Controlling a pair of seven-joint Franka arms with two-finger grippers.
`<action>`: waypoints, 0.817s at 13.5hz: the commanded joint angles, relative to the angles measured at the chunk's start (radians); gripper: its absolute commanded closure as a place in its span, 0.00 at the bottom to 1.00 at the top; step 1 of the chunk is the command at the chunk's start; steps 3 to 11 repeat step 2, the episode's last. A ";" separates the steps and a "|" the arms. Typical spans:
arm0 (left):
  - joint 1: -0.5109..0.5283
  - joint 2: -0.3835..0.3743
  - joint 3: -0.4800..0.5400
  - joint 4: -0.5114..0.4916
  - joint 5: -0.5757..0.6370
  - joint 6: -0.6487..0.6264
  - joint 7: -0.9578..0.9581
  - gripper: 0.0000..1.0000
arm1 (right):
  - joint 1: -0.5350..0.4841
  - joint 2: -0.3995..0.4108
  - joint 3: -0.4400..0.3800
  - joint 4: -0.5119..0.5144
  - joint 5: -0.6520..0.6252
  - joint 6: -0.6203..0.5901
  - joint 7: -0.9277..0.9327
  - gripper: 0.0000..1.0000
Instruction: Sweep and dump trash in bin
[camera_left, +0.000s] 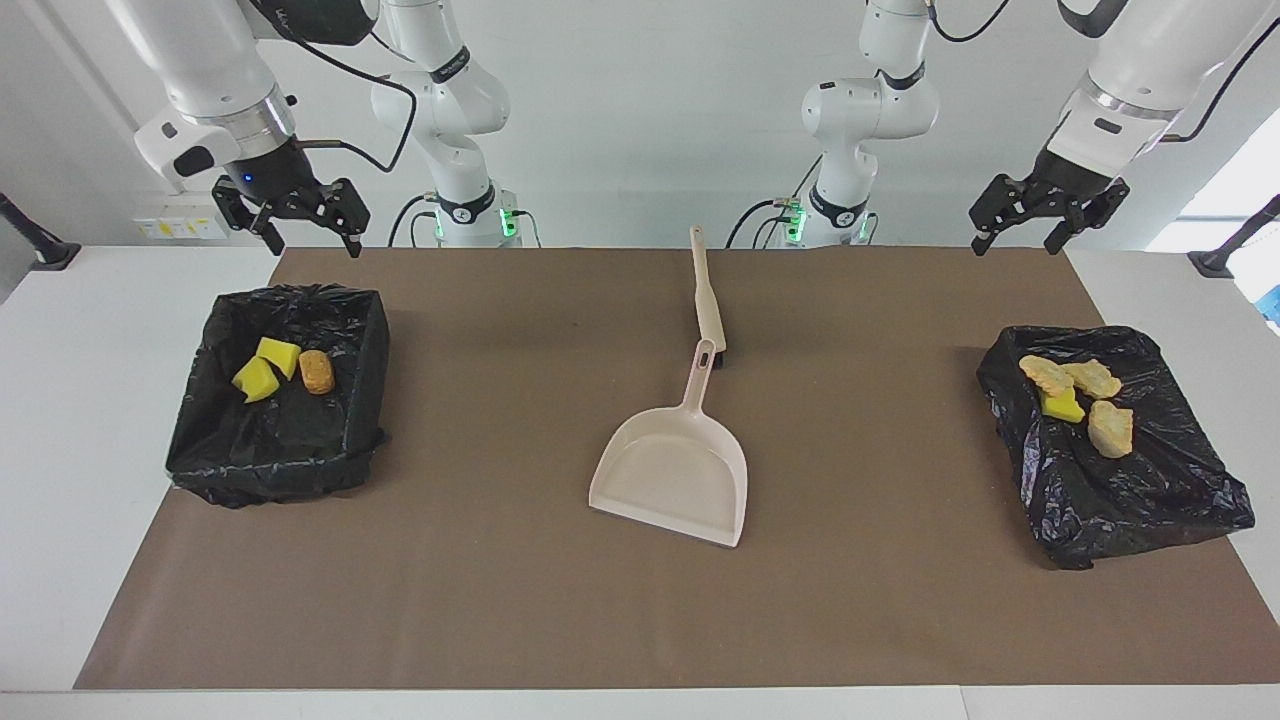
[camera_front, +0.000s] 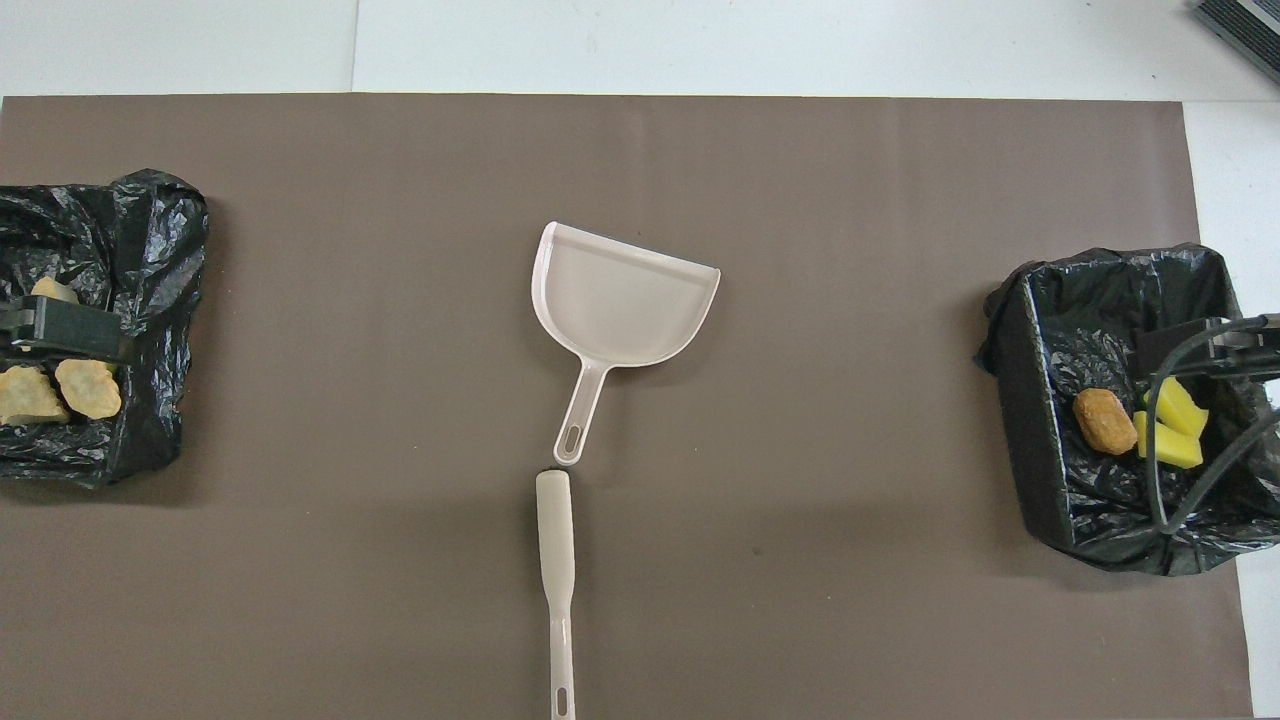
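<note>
Already all trash (camera_left: 318, 371) sits in black-lined bins (camera_left: 215, 455) at both mat ends, left gripper (camera_left: 1029, 222) and right gripper (camera_left: 297, 224) raised, wide, empty, dustpan (camera_left: 672, 478) mid-mat.

Bin (camera_front: 150, 230) cut off overhead, trash (camera_front: 88, 386) partly covered (left gripper (camera_front: 60, 330) above)

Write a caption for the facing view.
Trash sits in both bag-lined bins; dustpan and brush rest mid-table.
</note>
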 joint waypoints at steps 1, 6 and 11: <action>0.009 -0.003 0.002 0.005 0.000 0.008 0.000 0.00 | -0.005 -0.017 0.002 -0.019 0.018 0.000 0.008 0.00; 0.009 -0.003 0.005 0.003 0.000 0.005 0.001 0.00 | -0.006 -0.017 0.002 -0.019 0.018 0.000 0.008 0.00; 0.009 -0.003 0.005 0.003 0.000 0.005 0.001 0.00 | -0.006 -0.017 0.002 -0.019 0.018 0.000 0.008 0.00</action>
